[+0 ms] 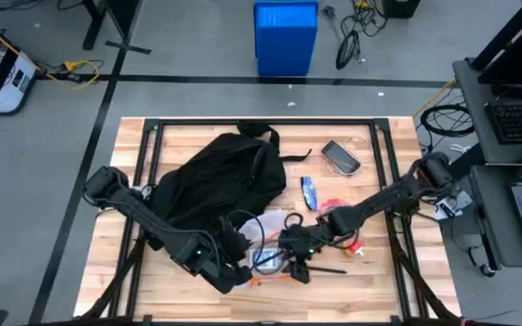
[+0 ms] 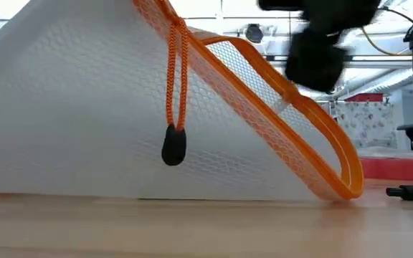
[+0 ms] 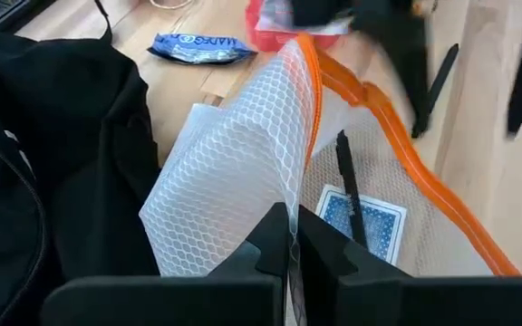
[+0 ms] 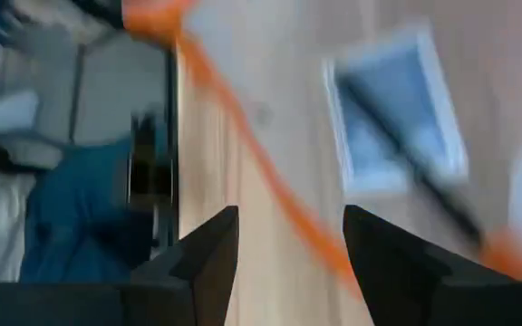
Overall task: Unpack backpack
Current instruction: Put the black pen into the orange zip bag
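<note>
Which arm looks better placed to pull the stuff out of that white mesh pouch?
Probably the right. The left gripper is shut on the mesh pouch, lifting it, while the right gripper is open over the playing cards.

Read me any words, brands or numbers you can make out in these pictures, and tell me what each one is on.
"MARS", then letters too blurred to read: on the blue snack wrapper lying on the table beside the backpack.
The playing card box inside the mesh pouch shows only a blue pattern, no readable text.
No lettering shows on the backpack.
</note>
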Available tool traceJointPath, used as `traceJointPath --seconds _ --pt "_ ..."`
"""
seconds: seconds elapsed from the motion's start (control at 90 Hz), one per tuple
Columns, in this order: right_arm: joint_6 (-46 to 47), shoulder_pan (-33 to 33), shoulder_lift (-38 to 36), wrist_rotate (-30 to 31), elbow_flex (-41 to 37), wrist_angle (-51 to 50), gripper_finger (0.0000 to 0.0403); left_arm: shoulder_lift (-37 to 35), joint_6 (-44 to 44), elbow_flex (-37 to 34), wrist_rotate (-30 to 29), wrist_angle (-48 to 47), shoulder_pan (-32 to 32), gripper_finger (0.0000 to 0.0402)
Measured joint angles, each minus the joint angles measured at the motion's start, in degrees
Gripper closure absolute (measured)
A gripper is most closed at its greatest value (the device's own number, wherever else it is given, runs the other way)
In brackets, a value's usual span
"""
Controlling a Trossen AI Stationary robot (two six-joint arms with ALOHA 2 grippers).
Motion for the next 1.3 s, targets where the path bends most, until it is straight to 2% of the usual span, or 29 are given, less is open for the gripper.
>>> traceJointPath --seconds 0.189,0.333,0.456,0.678,0.9,1.078,1.3 --pt "7.3 7.4 -3.2 1.3 0.0 -15.8 0.0236 0.0 0.0 0.0 0.0 0.0 0.0 0.0402" --pt "13.1 12.3 -3.0 9.3 0.0 -23.8 0.0236 0.0 0.0 0.0 0.0 0.0 0.0 0.0402" --pt "17.0 14.8 -2.6 10.5 0.0 -28.3 0.0236 0.0 0.0 0.0 0.0 0.1 0.0 0.0402" --pt "15.2 16.9 -2.1 17.3 0.0 -29.5 0.0236 0.0 -0.1 0.0 0.1 0.2 0.0 0.0402" --pt "12.1 17.4 2.3 17.0 0.0 -29.2 0.0236 0.0 -0.1 0.0 0.1 0.3 -0.1 0.0402" --pt "11.6 17.6 5.5 13.6 0.0 -29.2 0.0236 0.0 -0.1 0.0 0.1 0.2 -0.1 0.0402" --pt "10.9 17.0 8.0 12.5 0.0 -29.0 0.0240 0.0 0.1 0.0 0.1 0.2 0.0 0.0402"
